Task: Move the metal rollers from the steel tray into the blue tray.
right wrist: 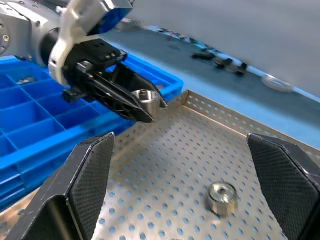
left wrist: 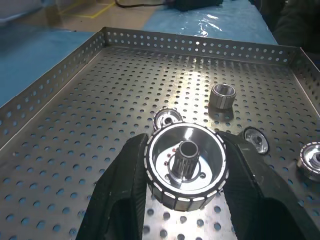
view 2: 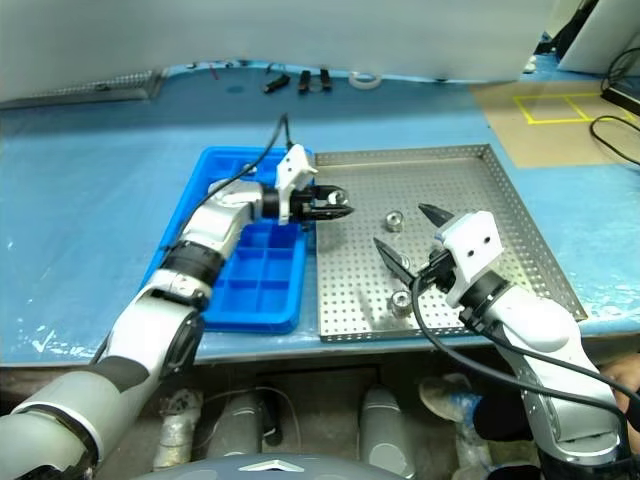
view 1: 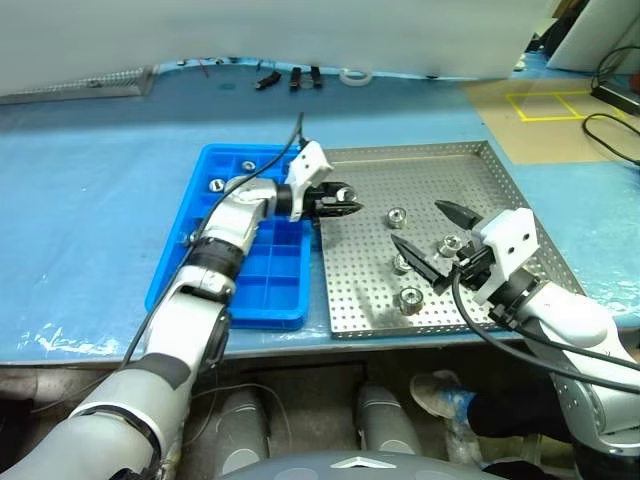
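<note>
**Left gripper holds one roller at the seam between the trays; right gripper stands open**

The left gripper [view 1: 345, 206] has its jaws clamped on one metal roller [left wrist: 186, 166], gripped by its ribbed outer wall with its dark centre bore facing the wrist camera. It is held clear above the near-left part of the steel tray [view 1: 430, 153], just beside the edge that meets the blue tray [view 1: 222, 158].

The right gripper [view 1: 432, 240] has its jaws spread wide apart with nothing between them. It hangs over the right half of the steel tray, pointing towards the left gripper.

Loose metal rollers lie on the perforated floor: one [view 1: 396, 216] near the tray's middle and one [view 1: 410, 299] near the front rim; others sit partly hidden behind the right gripper. Two small metal parts [view 1: 216, 185] rest in far compartments of the blue tray.

Both trays sit side by side, touching, on the blue-covered tabletop [view 1: 90, 200].
</note>
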Controlling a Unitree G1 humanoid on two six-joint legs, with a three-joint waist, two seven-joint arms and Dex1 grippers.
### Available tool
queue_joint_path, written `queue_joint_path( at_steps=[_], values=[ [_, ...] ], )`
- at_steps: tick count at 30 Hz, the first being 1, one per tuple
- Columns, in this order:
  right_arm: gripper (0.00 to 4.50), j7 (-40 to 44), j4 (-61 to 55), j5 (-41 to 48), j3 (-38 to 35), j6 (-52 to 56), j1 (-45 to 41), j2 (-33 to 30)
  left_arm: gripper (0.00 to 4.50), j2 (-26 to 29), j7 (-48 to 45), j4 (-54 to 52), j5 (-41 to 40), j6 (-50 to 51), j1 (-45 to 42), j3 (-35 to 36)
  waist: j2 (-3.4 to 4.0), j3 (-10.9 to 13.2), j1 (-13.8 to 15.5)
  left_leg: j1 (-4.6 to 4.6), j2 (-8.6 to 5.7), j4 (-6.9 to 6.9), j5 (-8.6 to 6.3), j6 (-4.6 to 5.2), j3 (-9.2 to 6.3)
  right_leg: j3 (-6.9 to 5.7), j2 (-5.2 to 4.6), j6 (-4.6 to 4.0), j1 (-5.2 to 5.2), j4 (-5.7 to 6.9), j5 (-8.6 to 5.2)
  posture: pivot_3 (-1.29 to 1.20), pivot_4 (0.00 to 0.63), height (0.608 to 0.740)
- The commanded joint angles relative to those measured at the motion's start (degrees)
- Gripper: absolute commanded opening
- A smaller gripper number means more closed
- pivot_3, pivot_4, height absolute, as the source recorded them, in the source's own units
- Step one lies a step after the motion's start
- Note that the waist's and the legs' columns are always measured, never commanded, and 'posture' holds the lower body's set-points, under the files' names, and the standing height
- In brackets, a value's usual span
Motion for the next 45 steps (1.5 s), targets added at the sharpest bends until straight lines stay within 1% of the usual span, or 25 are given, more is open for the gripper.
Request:
queue_joint_path(
  at_steps=[1,4,7,9,11,13,16,18,22,24,26,30,33,36,38,40,41,43,45],
  values=[
    [4.5,4.3,3.5,1.2,2.6,-1.9,-5.1,-1.0,1.7,4.0,0.8,-15.2,-4.1,7.0,5.6,1.5,0.01,0.0,1.5,0.0,0.0,-0.02,0.01,-0.01,0.01,-0.04,0.0,-0.01,0.02,0.01,0.0,-0.11,0.15,0.74],
    [4.5,10.2,10.3,0.9,7.5,-3.6,-13.1,-1.0,1.7,8.9,3.9,-27.8,-6.7,13.5,14.0,3.9,0.04,0.0,3.0,0.05,0.01,-0.05,0.03,-0.06,0.0,-0.03,0.0,-0.02,0.03,0.04,0.0,0.0,0.15,0.74],
    [4.5,15.4,15.3,0.9,11.2,-5.1,-18.5,-0.5,1.7,12.2,6.8,-37.5,-10.2,19.6,20.4,6.6,0.06,0.0,4.9,0.08,0.04,-0.14,0.08,-0.15,-0.02,-0.09,0.0,-0.02,0.04,0.06,0.0,0.11,0.15,0.74],
    [4.5,18.2,17.7,1.0,13.0,-6.0,-20.7,-0.1,1.7,14.0,8.7,-42.7,-12.1,22.4,24.1,8.1,0.07,0.0,6.7,0.07,0.04,-0.21,0.11,-0.19,-0.04,-0.19,0.0,-0.05,0.05,0.06,-0.02,0.16,0.15,0.74],
    [4.5,20.7,20.1,1.5,14.1,-6.8,-22.9,0.7,1.7,15.5,10.8,-47.3,-13.7,24.9,27.8,9.8,0.07,0.0,8.2,0.05,0.03,-0.26,0.13,-0.23,-0.05,-0.25,0.0,-0.07,0.05,0.05,-0.04,0.24,0.15,0.74],
    [4.5,21.9,21.9,1.4,15.0,-7.4,-24.5,1.8,1.7,16.6,13.1,-50.0,-14.6,26.2,30.6,11.2,0.07,0.0,9.2,0.04,0.0,-0.27,0.13,-0.23,-0.07,-0.28,0.0,-0.07,0.05,0.06,-0.04,0.26,0.15,0.74],
    [4.5,24.1,24.1,0.2,17.4,-8.9,-26.2,3.1,1.7,16.7,16.8,-53.9,-16.0,27.6,33.9,12.8,0.07,0.0,10.5,0.03,0.02,-0.27,0.19,-0.32,-0.17,-0.34,0.0,-0.07,0.06,0.09,-0.04,0.32,0.15,0.74],
    [4.5,24.9,24.9,0.1,18.0,-9.4,-26.9,3.8,1.7,16.9,18.6,-55.1,-16.3,27.7,35.2,12.8,0.07,0.0,11.0,0.03,0.04,-0.28,0.22,-0.37,-0.24,-0.37,0.0,-0.07,0.08,0.13,-0.04,0.34,0.15,0.74],
    [4.5,25.8,26.3,0.0,18.3,-9.7,-27.9,4.5,1.7,17.4,23.2,-54.3,-13.1,25.9,38.4,11.4,0.07,0.0,12.0,0.07,0.04,-0.38,0.28,-0.47,-0.3,-0.4,0.0,-0.07,0.08,0.17,-0.04,0.35,0.15,0.74],
    [4.5,26.5,26.6,-0.5,18.4,-10.1,-27.7,4.1,1.7,18.5,23.9,-53.6,-12.0,24.9,40.6,11.1,0.06,0.0,12.2,0.06,0.04,-0.4,0.29,-0.49,-0.31,-0.4,0.01,-0.06,0.08,0.16,-0.04,0.35,0.15,0.74],
    [4.5,26.7,26.7,-0.7,18.2,-10.3,-27.6,3.9,1.7,19.0,23.9,-53.8,-12.7,24.6,41.8,11.4,0.06,0.0,12.2,0.05,0.04,-0.41,0.3,-0.5,-0.32,-0.4,0.02,-0.05,0.06,0.14,-0.04,0.34,0.15,0.74],
    [4.5,26.0,27.3,-1.6,17.5,-10.6,-27.0,3.8,1.7,20.3,23.8,-52.9,-13.4,23.9,42.4,12.3,0.06,0.0,12.3,0.02,0.04,-0.43,0.33,-0.55,-0.34,-0.42,0.04,-0.05,0.01,0.15,-0.04,0.33,0.15,0.74],
    [4.5,25.9,27.1,-2.0,17.5,-10.9,-26.4,3.7,1.7,21.4,23.3,-50.8,-12.0,22.4,42.1,10.1,0.06,0.0,12.3,0.05,0.02,-0.43,0.34,-0.56,-0.35,-0.41,0.03,-0.05,0.03,0.17,-0.04,0.31,0.15,0.74],
    [4.5,25.6,26.9,-2.2,17.2,-10.9,-26.2,3.7,1.7,21.8,23.5,-48.9,-11.9,21.9,40.6,9.4,0.06,0.0,12.2,0.08,0.02,-0.43,0.34,-0.57,-0.35,-0.39,0.03,-0.05,0.04,0.19,-0.04,0.3,0.15,0.74],
    [4.5,25.0,26.7,-2.3,16.7,-11.0,-25.9,3.5,2.42,21.9,24.0,-46.8,-12.1,21.8,39.2,9.7,0.06,0.0,12.2,0.08,0.03,-0.43,0.37,-0.61,-0.35,-0.39,0.04,-0.05,0.03,0.25,-0.04,0.29,0.15,0.74],
    [4.5,24.6,26.6,-2.3,16.5,-10.9,-25.7,3.6,2.9,22.2,23.6,-45.6,-12.6,21.4,38.3,9.9,0.05,0.0,12.1,0.13,0.03,-0.43,0.4,-0.65,-0.36,-0.38,0.06,-0.05,0.03,0.3,-0.04,0.28,0.15,0.74],
    [4.5,24.2,26.5,-2.5,16.5,-11.1,-25.6,3.7,3.29,22.5,23.6,-45.1,-12.2,21.1,37.7,9.5,0.05,0.0,12.0,0.15,0.03,-0.43,0.41,-0.68,-0.36,-0.37,0.06,-0.05,0.03,0.33,-0.03,0.27,0.15,0.74],
    [4.5,23.5,26.4,-2.7,16.4,-11.3,-25.5,4.0,3.85,23.1,23.3,-44.1,-11.5,20.5,36.5,8.6,0.05,0.0,11.7,0.21,0.03,-0.43,0.44,-0.72,-0.36,-0.32,0.08,-0.05,0.03,0.39,-0.04,0.25,0.15,0.74],
    [4.5,22.8,26.1,-2.8,16.4,-11.4,-25.3,4.1,3.85,23.2,22.9,-43.2,-11.8,20.0,34.9,8.2,0.05,0.0,11.7,0.26,0.06,-0.44,0.46,-0.76,-0.36,-0.27,0.17,-0.05,0.01,0.46,-0.04,0.24,0.15,0.74]
  ],
)
